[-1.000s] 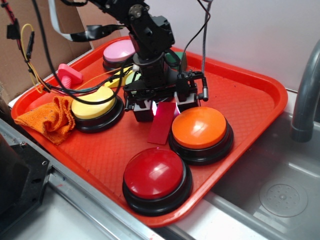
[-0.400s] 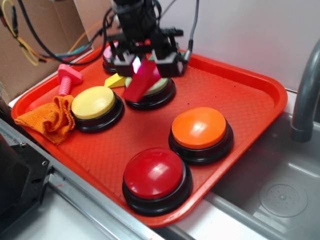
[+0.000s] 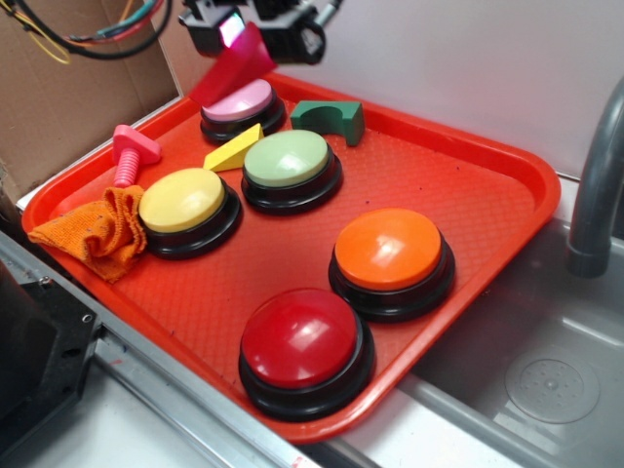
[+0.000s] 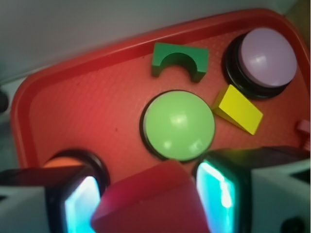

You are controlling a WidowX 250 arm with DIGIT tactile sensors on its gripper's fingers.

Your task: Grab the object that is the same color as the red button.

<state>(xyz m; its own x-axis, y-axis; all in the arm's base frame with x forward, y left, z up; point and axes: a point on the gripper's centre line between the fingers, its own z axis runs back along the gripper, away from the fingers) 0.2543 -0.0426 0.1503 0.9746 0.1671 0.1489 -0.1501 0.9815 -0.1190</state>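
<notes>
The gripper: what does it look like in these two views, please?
In the exterior view the gripper is black, with black cables beside it. In the wrist view its fingers are dark blocks with white edges, and their inner pads glow cyan.

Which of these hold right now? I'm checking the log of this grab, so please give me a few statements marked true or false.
1. The gripper holds the red block up in the air, clear of the tray. True.
2. The red button sits at the far end of the tray, next to the pink one. False: it is at the near edge, beside the orange button.
3. The yellow wedge lies between the pink button and the green button. True.
4. The green arch block stands on top of the green button. False: it rests on the tray behind that button.
5. The orange cloth covers the yellow button. False: it lies beside it, at the tray's left edge.
</notes>
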